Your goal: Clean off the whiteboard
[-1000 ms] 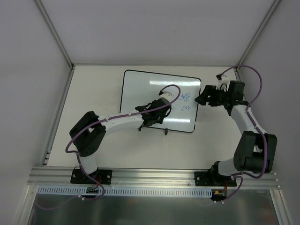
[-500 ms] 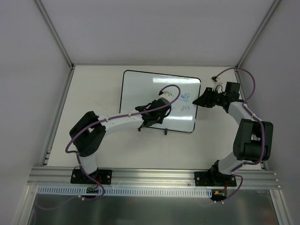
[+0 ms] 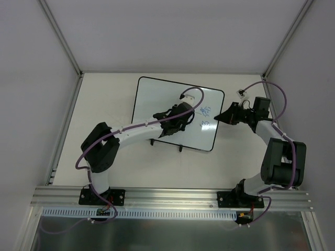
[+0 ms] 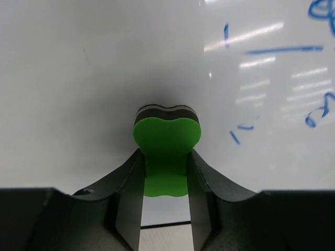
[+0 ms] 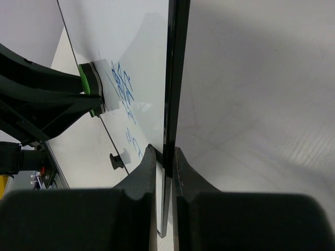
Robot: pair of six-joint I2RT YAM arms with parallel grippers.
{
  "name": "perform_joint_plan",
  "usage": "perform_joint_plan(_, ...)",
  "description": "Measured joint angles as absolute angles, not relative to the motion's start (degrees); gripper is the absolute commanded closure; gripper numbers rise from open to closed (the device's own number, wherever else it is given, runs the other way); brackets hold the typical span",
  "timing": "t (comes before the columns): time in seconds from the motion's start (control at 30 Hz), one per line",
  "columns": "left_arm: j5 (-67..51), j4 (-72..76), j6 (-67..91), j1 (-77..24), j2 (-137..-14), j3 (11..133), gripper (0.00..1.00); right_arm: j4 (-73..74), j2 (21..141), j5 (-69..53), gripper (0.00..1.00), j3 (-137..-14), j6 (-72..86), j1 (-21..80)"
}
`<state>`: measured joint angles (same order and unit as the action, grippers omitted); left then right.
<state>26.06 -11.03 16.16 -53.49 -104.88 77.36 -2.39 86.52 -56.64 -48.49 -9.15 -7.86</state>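
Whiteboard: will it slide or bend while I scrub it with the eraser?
Probably stiff: the whiteboard shows a straight rim edge-on. Thin, so likely light and apt to skate on its small feet; the right gripper, shut on its rim, should steady it. Its glossy face should let the green eraser in the left gripper glide.

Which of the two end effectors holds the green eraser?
The left end effector, pressing the eraser on the whiteboard; the right end effector only pinches the whiteboard's edge.
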Motion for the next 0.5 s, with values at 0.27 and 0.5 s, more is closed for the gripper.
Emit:
perform_joint_plan(0.27,25.58,-11.0,16.6,-54.59,-109.95,85.32,1.0,-3.97,85.06,-55.07,1.0,-46.11,-8.51,-7.84)
perform_joint_plan(0.5,25.52,-10.35,18.72,-61.32,-115.2,88.71,1.0,-4.08,84.58,-54.24,1.0,-45.93,-8.34,-7.57)
